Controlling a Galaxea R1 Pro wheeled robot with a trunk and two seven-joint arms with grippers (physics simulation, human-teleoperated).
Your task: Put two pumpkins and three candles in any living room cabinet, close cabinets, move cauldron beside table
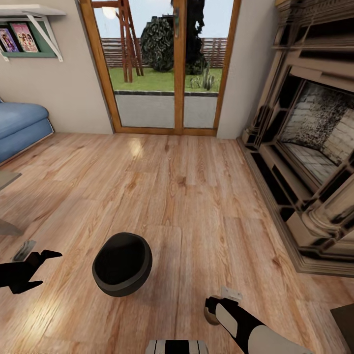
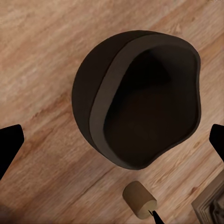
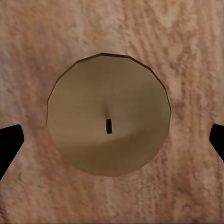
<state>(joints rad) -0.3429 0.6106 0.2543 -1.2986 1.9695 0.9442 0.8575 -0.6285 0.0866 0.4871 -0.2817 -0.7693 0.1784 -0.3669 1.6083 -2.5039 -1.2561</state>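
The black cauldron [image 1: 122, 264] stands upright on the wood floor, its wide mouth showing in the left wrist view [image 2: 140, 98]. My left gripper [image 1: 42, 269] hovers open to its left, the fingertips [image 2: 9, 144] wide apart and holding nothing. A tan candle [image 3: 108, 114] stands upright on the floor just right of the cauldron [image 2: 138, 199]. My right gripper [image 3: 112, 142] hangs open straight above it, and the right arm [image 1: 233, 319] hides most of the candle [image 1: 212, 318] in the head view. A grey table corner [image 1: 6, 178] shows at the left edge. Pumpkins and cabinet are out of view.
A brick-and-stone fireplace [image 1: 305, 162] with a raised hearth runs along the right. The blue sofa [image 1: 19, 125] sits at the far left under a wall shelf [image 1: 29, 29]. Glass patio doors [image 1: 162, 69] close the far wall. Wood floor stretches between them.
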